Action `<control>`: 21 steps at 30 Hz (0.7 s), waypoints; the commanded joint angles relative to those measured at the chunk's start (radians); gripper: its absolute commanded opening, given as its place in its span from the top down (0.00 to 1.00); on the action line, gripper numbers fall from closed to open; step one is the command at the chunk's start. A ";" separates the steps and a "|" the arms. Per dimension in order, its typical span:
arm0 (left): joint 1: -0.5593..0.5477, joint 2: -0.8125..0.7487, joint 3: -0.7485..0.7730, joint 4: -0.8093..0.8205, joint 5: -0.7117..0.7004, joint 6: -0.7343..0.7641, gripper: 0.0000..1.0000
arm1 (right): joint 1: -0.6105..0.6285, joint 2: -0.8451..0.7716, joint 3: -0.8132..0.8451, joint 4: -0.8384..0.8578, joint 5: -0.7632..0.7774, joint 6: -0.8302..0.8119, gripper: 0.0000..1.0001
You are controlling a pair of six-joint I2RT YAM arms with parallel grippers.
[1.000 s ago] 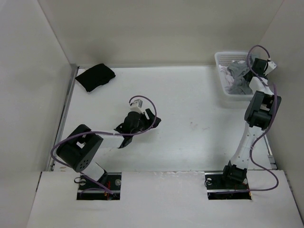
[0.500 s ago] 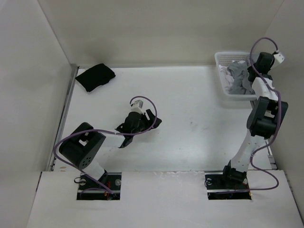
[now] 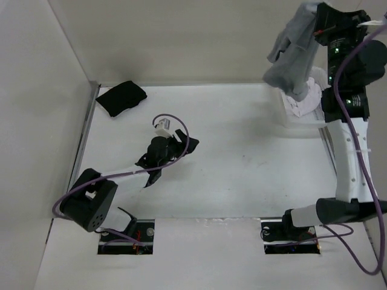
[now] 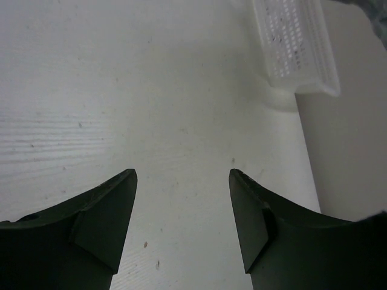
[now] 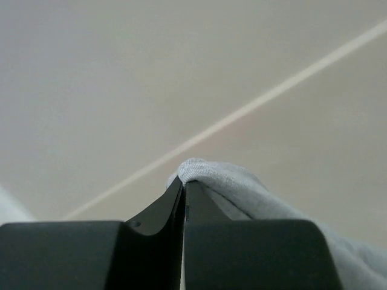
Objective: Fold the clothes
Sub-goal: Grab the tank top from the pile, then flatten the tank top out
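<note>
Right end effector pinches the grey T-shirt, which half-hides the basket.

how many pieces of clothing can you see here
3. A black garment lies on the table at far left. The grey T-shirt hangs from the shut right gripper at far right. A white garment sits in the basket. More may be hidden beneath it.

The grey T-shirt is soft knit cloth, the basket perforated plastic, the table matt.

R hand high, clamped, L hand spread
</note>
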 commanded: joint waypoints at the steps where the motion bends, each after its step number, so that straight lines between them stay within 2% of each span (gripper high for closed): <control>1: 0.051 -0.111 -0.005 -0.045 -0.019 -0.013 0.39 | 0.104 -0.121 0.054 0.013 -0.084 0.064 1.00; 5: 0.104 -0.177 -0.024 -0.099 -0.047 -0.041 0.39 | 0.213 -0.284 -0.194 0.080 -0.109 0.082 0.99; 7: 0.144 -0.219 -0.054 -0.113 -0.055 -0.067 0.39 | 0.366 -0.427 -0.567 0.213 -0.052 0.128 0.97; 9: 0.170 -0.246 -0.076 -0.125 -0.047 -0.076 0.39 | 0.385 -0.480 -0.798 0.313 0.003 0.154 0.94; 10: 0.180 -0.263 -0.093 -0.131 -0.054 -0.075 0.39 | 0.407 -0.495 -0.960 0.377 0.040 0.185 0.93; 13: 0.218 -0.306 -0.142 -0.173 -0.084 -0.101 0.39 | 0.385 -0.412 -1.197 0.477 0.083 0.303 0.92; 15: 0.210 -0.305 -0.146 -0.211 -0.087 -0.098 0.39 | 0.353 -0.333 -1.303 0.536 0.088 0.366 0.90; 17: 0.163 -0.270 -0.140 -0.249 -0.090 -0.080 0.41 | 0.313 -0.287 -1.391 0.574 0.132 0.431 0.81; 18: 0.134 -0.247 -0.134 -0.262 -0.091 -0.066 0.43 | 0.300 -0.263 -1.435 0.582 0.151 0.455 0.70; 21: 0.060 -0.196 -0.119 -0.277 -0.108 -0.018 0.46 | 0.298 -0.259 -1.459 0.565 0.172 0.431 0.59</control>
